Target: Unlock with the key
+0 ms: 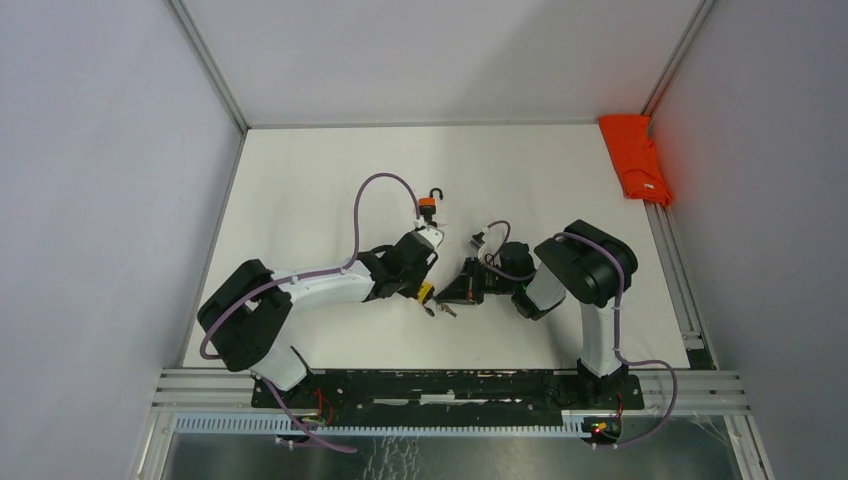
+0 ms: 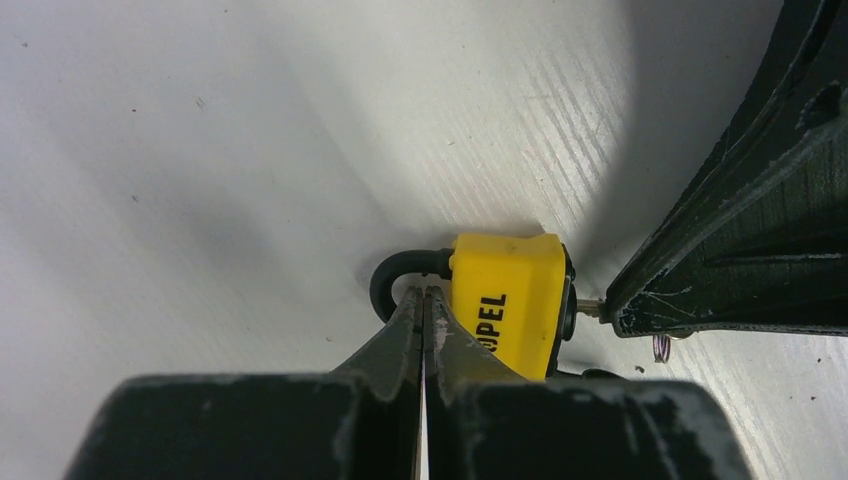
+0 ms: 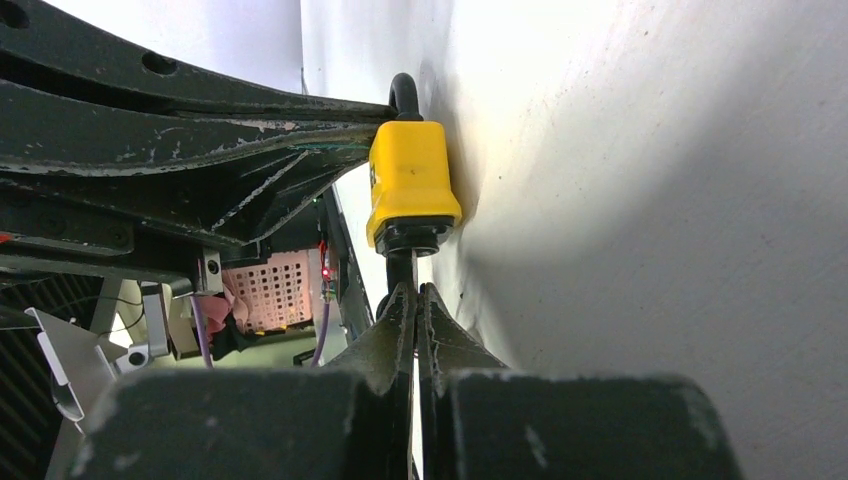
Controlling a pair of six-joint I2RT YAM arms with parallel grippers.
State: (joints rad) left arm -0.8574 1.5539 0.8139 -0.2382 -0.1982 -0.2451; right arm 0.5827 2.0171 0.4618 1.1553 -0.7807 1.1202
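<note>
Judging from both wrist views, you are about midway: the key [image 3: 401, 268] is at the keyway of the yellow padlock [image 2: 505, 300], and the turn remains to be done. Your left gripper [image 2: 424, 295] has its fingers pressed together on the black shackle [image 2: 393, 272], holding the lock on its side low over the white table [image 2: 200, 150]. Whether the body rests on the surface I cannot tell.

Your right gripper [image 3: 416, 300] comes in from the opposite end, its fingers closed tight on the key's head. The blade runs into the lock's underside, and a small key ring [image 2: 660, 347] hangs beside it. The lock's collar hides how deep the blade goes, so treat it as probably seated, not surely. The shackle looks down in the body, and nothing shows the lock as open yet.

What is left for you is to roll the right wrist to turn the key while the left hold resists the twist, then free the shackle. That thin pinch on the shackle may let the body spin with the key.

From above, the lock sits between the two arms, near the table's front. An orange padlock [image 1: 428, 205] lies further back, and an orange cloth [image 1: 635, 158] sits in the far right corner, both well apart from your work
</note>
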